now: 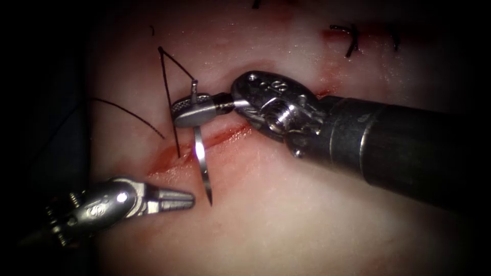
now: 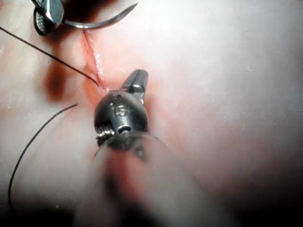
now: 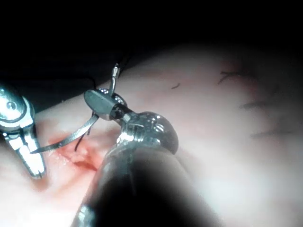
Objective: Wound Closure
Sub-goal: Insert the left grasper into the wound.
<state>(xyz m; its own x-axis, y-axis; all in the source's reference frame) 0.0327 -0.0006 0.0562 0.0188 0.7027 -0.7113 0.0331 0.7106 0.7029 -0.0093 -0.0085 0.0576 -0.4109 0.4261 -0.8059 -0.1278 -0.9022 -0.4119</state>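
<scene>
My right tool comes in from the right, jaws shut on the curved needle close to its tail end. The needle hangs across the cut, out of the tissue, with its tip just below the cut. The left tool lies low on the left, jaws shut on nothing, tip just left of the needle's point. Black thread runs from the needle's tail up, then down into the cut's left end. The left wrist view has the left tool and needle. Its holder, my right tool, grips the needle.
A loose strand of thread arcs over the tissue left of the cut. Earlier stitches with short cut ends sit at the upper right. Red fluid pools along the cut's left end. The right tool's thick shaft crosses the right half.
</scene>
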